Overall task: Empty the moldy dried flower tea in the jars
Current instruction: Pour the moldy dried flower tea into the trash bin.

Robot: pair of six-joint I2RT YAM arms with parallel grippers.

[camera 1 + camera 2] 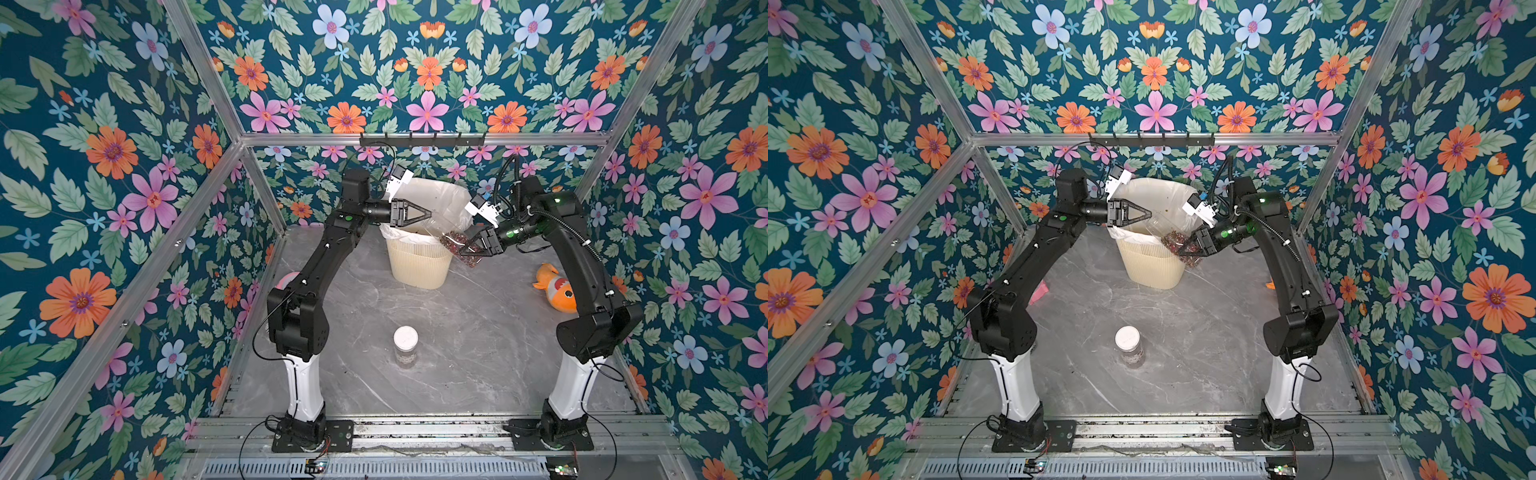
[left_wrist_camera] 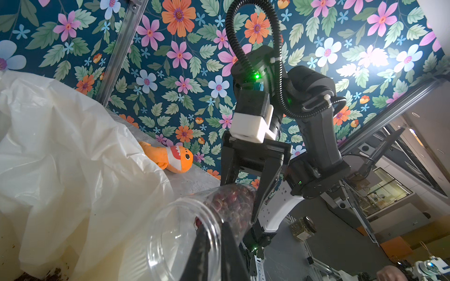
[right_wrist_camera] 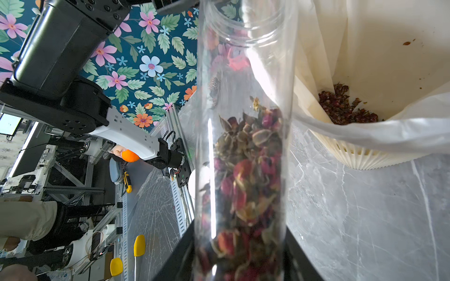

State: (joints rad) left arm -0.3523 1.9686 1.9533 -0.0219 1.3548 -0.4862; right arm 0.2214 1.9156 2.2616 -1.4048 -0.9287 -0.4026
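Note:
An open clear jar (image 1: 451, 239) (image 1: 1169, 232) lies tilted, its mouth over the bin (image 1: 415, 270) (image 1: 1152, 274). The dried flower tea (image 1: 459, 247) (image 3: 248, 182) fills its lower half. My right gripper (image 1: 473, 248) (image 3: 239, 262) is shut on the jar's base end. My left gripper (image 1: 432, 215) (image 2: 215, 245) is shut on the jar's rim (image 2: 170, 231), one finger inside the mouth and one outside. A second jar (image 1: 406, 343) (image 1: 1128, 345) with a white lid stands upright near the table's front. More tea (image 3: 345, 107) lies in the bin's bag.
The cream ribbed bin has a loose white plastic bag (image 2: 60, 158) lining it. An orange plush fish (image 1: 557, 289) (image 2: 175, 158) lies at the table's right side, close to the right arm. Something pink (image 1: 286, 279) shows behind the left arm.

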